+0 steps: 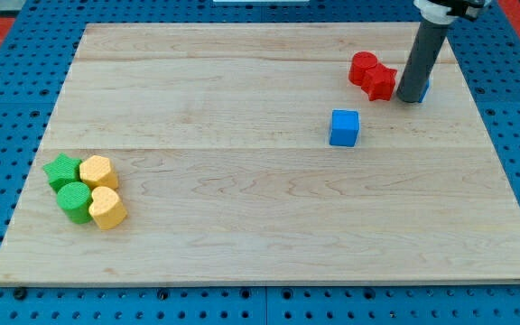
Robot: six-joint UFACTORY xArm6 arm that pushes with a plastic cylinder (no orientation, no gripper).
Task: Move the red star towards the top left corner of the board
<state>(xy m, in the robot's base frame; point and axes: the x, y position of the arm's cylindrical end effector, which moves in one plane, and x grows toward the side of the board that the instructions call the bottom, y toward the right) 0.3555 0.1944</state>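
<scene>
My tip [411, 99] holds nothing, just right of the red star [382, 82], which touches a red block [363, 67]. A blue piece [425, 88], perhaps a block, hides behind the rod; 1 blue cube [344, 127] sits nearer, left.

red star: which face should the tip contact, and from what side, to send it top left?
No grip here, only a push. The red star lies at the view's upper right, touching a red block on its upper left. My tip sits just off the star's right edge, with a blue block peeking from behind the rod. Probably best to contact the star's lower-right side and push up-left; the red block would likely be carried along.
</scene>
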